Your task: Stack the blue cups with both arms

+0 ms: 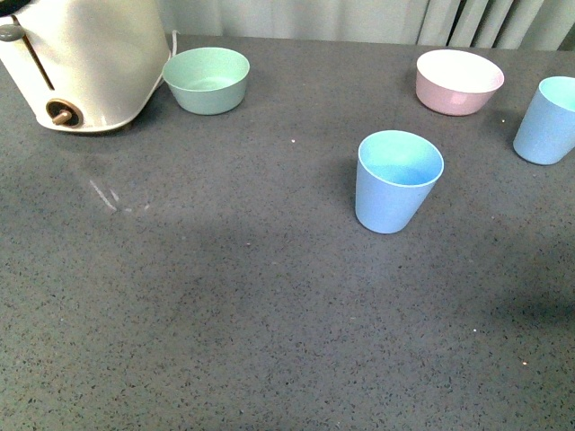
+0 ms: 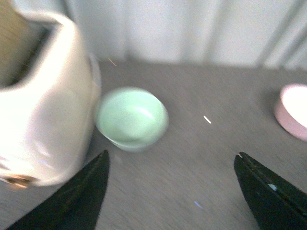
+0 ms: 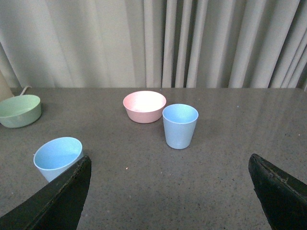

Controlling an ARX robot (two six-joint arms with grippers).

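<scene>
Grippers are absent from the front view: one blue cup (image 1: 398, 182) stands upright right of centre, and the other blue cup (image 1: 548, 119) sits at the right edge, well apart from it and near the pink bowl (image 1: 458, 81). Left wrist view, blurred: the left gripper (image 2: 172, 191) is spread wide and empty, facing the green bowl (image 2: 132, 118) and toaster (image 2: 41, 105); no cup shows. Right wrist view: the right gripper (image 3: 168, 191) is likewise spread and empty, with both cups ahead of it. Nothing is grasped or stacked, so the whole task is left to do.

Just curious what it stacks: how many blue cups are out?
2. One blue cup stands upright near the front view's centre; the other cup stands further right, beside the pink bowl. No more seem hidden.
</scene>
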